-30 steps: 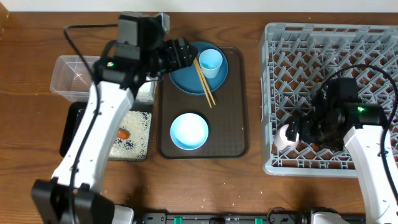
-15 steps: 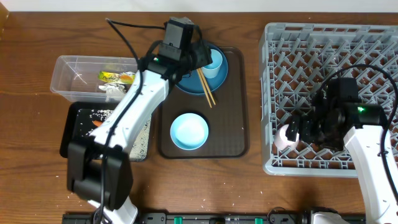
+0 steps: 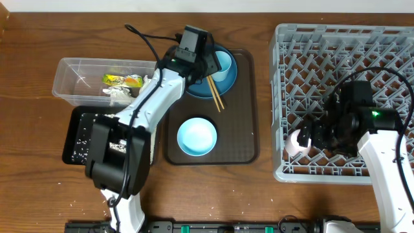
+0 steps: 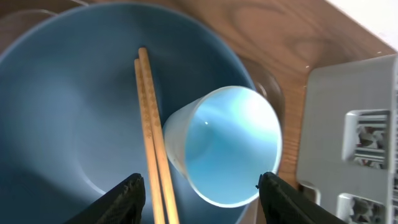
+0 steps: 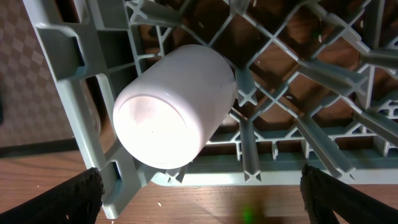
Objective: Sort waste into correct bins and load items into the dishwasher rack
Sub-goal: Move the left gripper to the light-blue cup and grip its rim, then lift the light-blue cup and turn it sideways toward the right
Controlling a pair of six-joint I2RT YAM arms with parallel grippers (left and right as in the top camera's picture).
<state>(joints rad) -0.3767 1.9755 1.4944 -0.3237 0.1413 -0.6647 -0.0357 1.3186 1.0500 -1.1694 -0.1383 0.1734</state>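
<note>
The large blue plate lies at the back of the brown serving tray. On it stand the light blue cup and the wooden chopsticks. My left gripper hovers just over them, open, one finger left of the chopsticks and the other at the cup's right rim. The light blue bowl sits at the tray's front. The pinkish-white cup stands upside down in the grey dishwasher rack's front-left corner. My right gripper stands wide open above it, holding nothing.
The brown serving tray lies between the bins and the rack. The clear tub holds a yellow-green wrapper and white paper. The black tray with rice grains sits in front of it, partly under my left arm.
My left arm came down closer to the blue plate, and its jaws narrowed a little around the cup and chopsticks. The right arm and pink cup stayed still.
</note>
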